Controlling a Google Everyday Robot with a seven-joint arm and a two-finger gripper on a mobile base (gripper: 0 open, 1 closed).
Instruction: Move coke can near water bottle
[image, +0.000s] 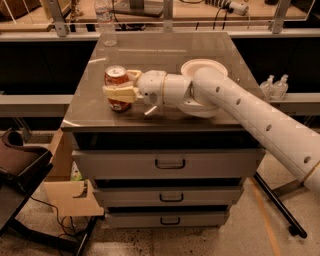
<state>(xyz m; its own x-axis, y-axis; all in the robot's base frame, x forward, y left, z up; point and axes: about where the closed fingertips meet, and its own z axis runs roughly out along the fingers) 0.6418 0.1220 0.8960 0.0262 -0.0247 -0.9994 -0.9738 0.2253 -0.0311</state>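
Gripper (120, 85) clamped on coke can (116, 73); grasp looks made, next lift and carry to water bottle (105, 24), well beyond the fingertips.

Left of centre in the frame, near the front left of the cabinet top (165, 50): coke can (116, 77), upright. Clasped on it from the right: gripper (119, 83), one finger before the can, one behind. At the top's rear left corner, upper left of frame, well apart from the can: water bottle (105, 22). Right of the gripper, partly under the arm (250, 115): bowl (202, 66). Off the cabinet's right side: two pump bottles (275, 86). Lower left, beside the drawers (170, 164): cardboard box (67, 197).
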